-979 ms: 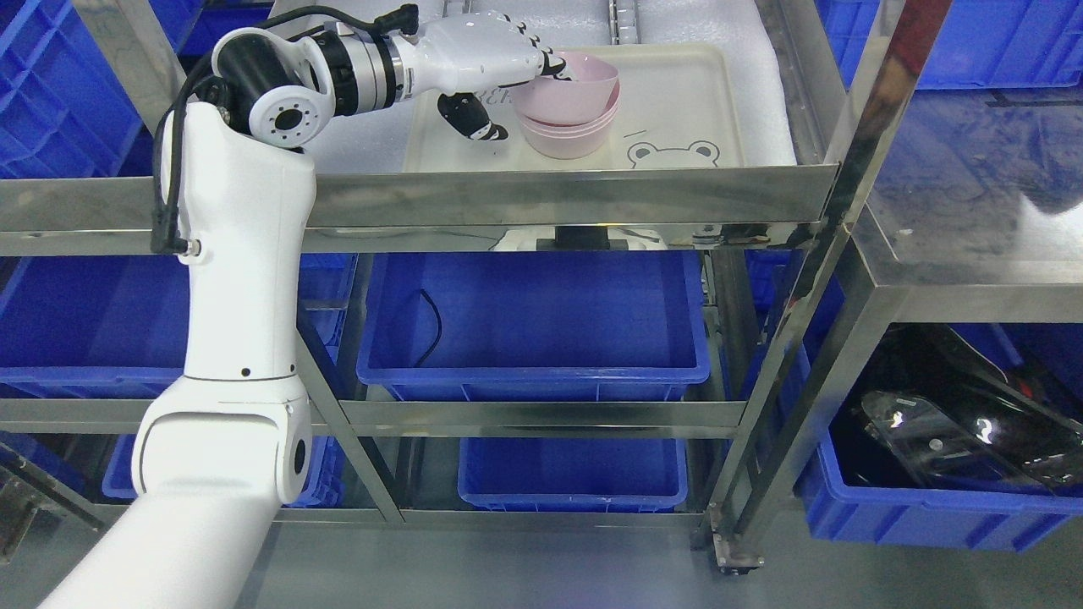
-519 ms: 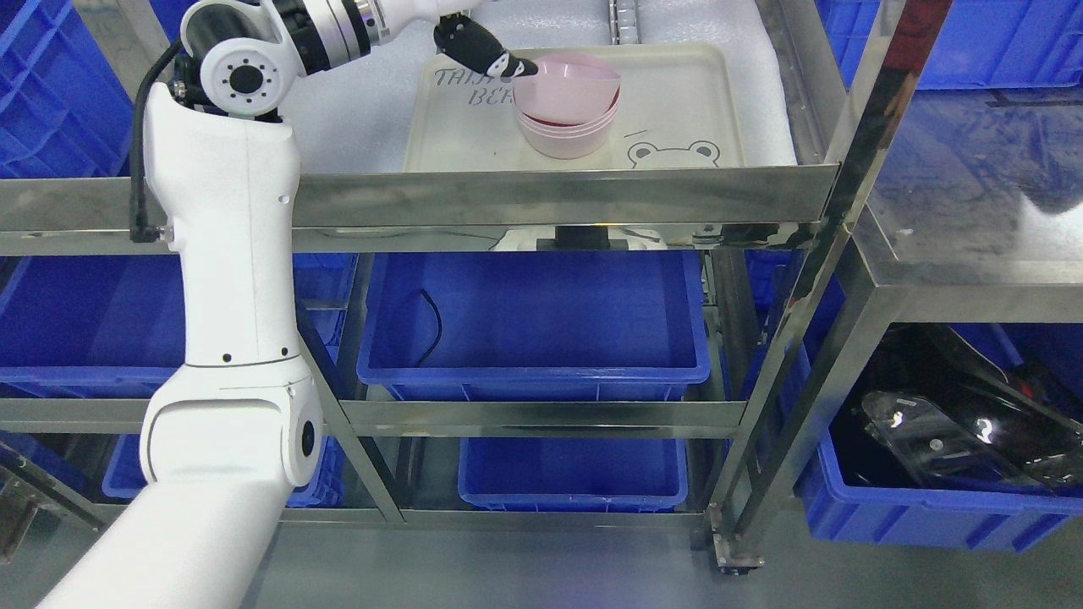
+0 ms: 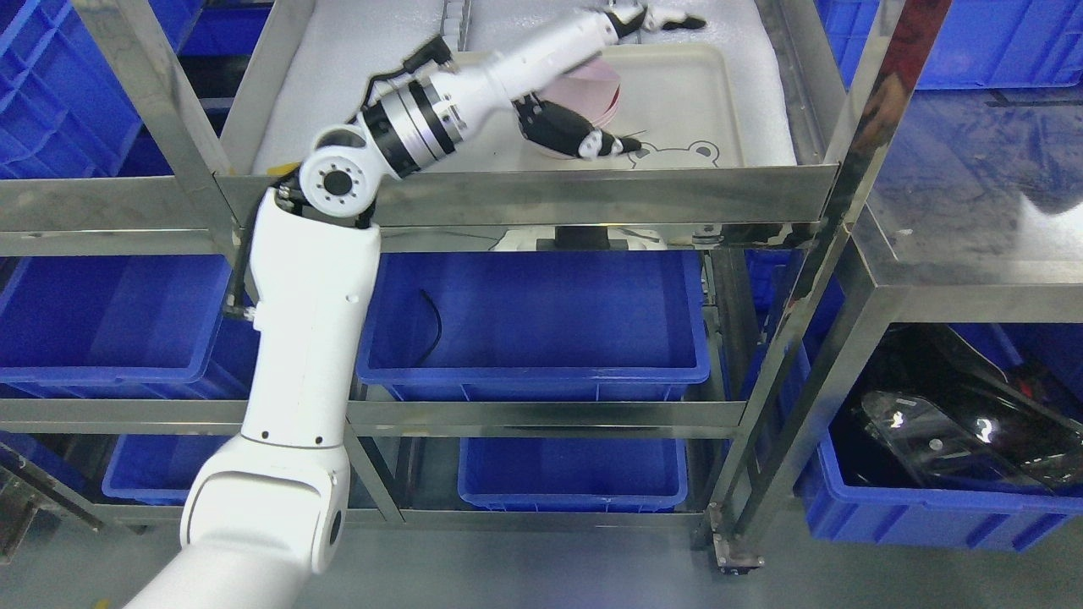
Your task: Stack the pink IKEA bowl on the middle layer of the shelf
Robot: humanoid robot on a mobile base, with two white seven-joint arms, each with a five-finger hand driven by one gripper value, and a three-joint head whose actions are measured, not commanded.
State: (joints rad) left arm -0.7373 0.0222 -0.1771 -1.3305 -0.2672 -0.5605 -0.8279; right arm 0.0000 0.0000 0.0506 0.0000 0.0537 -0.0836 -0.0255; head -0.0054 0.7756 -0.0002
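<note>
The pink bowls (image 3: pixel 602 89) sit nested in a stack on the cream tray (image 3: pixel 685 101), which lies on white foam padding (image 3: pixel 355 51) on the steel shelf (image 3: pixel 541 199). Only the right part of the stack shows; the rest is hidden behind the robot's forearm, so I cannot count the bowls or say whether the top 1 is seated level. A bear drawing is printed on the tray just right of the stack.

The left hand (image 3: pixel 605 80) reaches over the stack from the left, with the forearm running diagonally up and to the right across it. Its fingers (image 3: pixel 668 19) are stretched out past the far rim of the bowls, toward the back of the tray, and the dark thumb (image 3: pixel 575 135) is over the front of the stack, pointing right. So the hand is spread wide with the bowls below it. Whether the palm or thumb touches the stack I cannot tell; nothing looks clamped. The right arm is nowhere to be seen.

To me the stacking looks done or nearly so, and any next move turns on lifting the hand clear without knocking the bowls sideways.

Below, 1 large blue bin (image 3: pixel 533 321) holds only a thin black cable (image 3: pixel 431 317). A bin (image 3: pixel 939 507) at lower right holds something black and glossy.
</note>
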